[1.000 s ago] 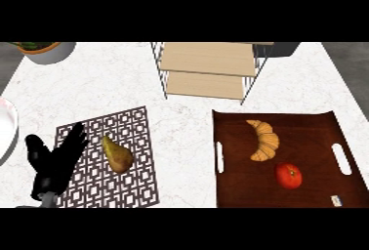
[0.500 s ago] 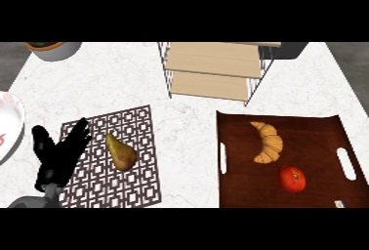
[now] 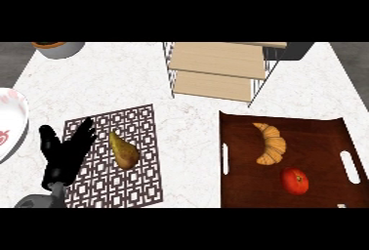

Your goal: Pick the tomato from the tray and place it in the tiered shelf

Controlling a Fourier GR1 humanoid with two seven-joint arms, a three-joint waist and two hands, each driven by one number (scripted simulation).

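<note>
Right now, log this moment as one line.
phase: tomato not yet picked | tomato: on tray, near croissant | shelf: beyond tray | left hand: open, at mat edge | right hand: not in view

Bright, even light; soft shadows, no glare.

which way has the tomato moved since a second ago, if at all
No. The tomato sits at the same spot in the tray, still just near-right of the croissant.
</note>
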